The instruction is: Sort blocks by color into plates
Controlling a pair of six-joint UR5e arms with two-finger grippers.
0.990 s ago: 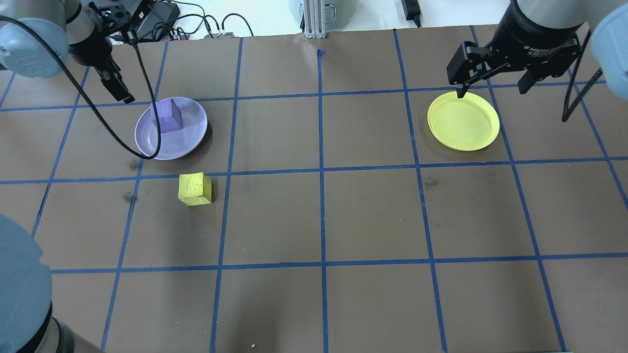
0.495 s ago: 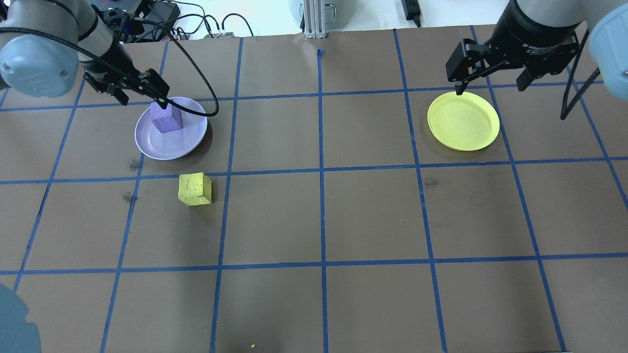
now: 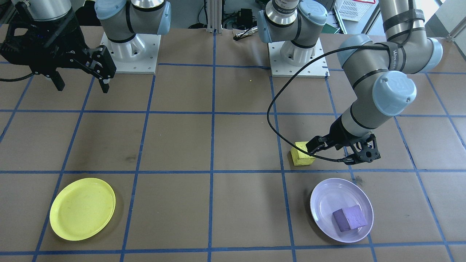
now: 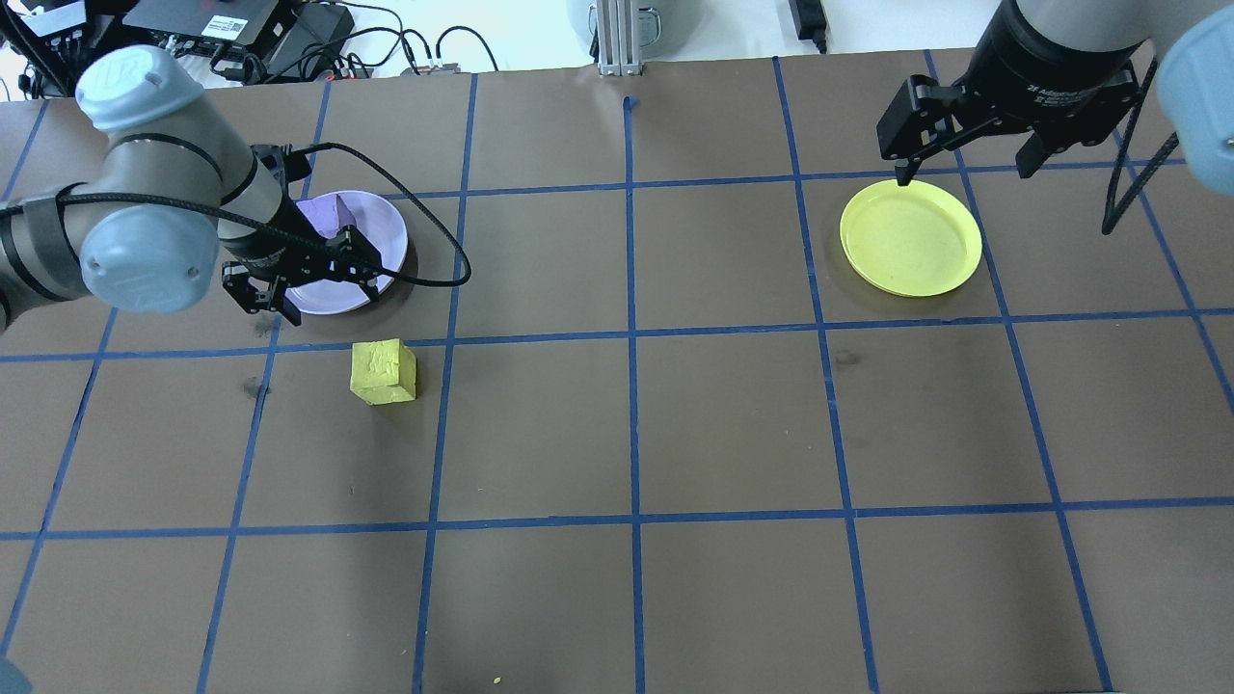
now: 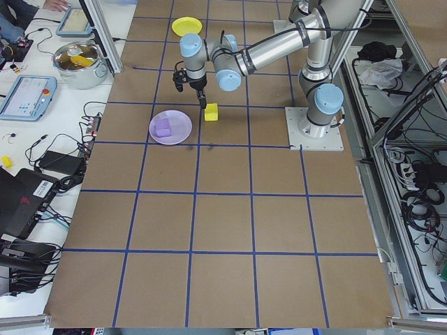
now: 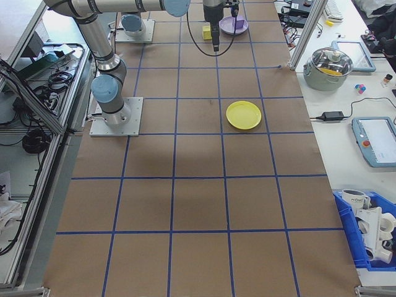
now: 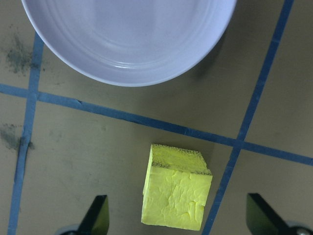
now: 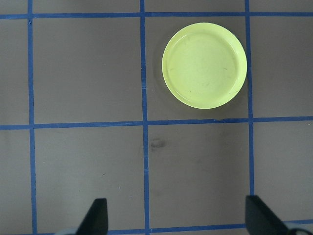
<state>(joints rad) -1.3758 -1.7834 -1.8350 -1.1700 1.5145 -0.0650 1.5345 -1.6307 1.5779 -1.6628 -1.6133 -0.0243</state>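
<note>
1. Your left gripper (image 4: 307, 294) hangs with its fingers spread wide and nothing between them. In its wrist view the yellow block (image 7: 176, 188) sits just ahead of the fingertips, about midway between the two fingers.

2. The purple block (image 3: 350, 218) lies in the purple plate (image 3: 324, 196), just past the yellow block from this gripper, so that colour looks finished (only the yellow one is left, by my reading).

3. The yellow plate (image 4: 910, 238) lies well apart, far off to the gripper's right, under your right gripper (image 4: 966, 164), which is also spread open and empty.

4. Expect the yellow block to be light and a little soft, with a rough, crumbly-looking skin that should grip well. A hard squeeze may dent it or shed crumbs, so close gently.

5. Take it across two opposite flat sides, low on the body, not corner to corner. It sits turned a little against the fingers, so rotate the wrist slightly first.

6. Watch the purple plate's rim just beyond the block as you come down.
</note>
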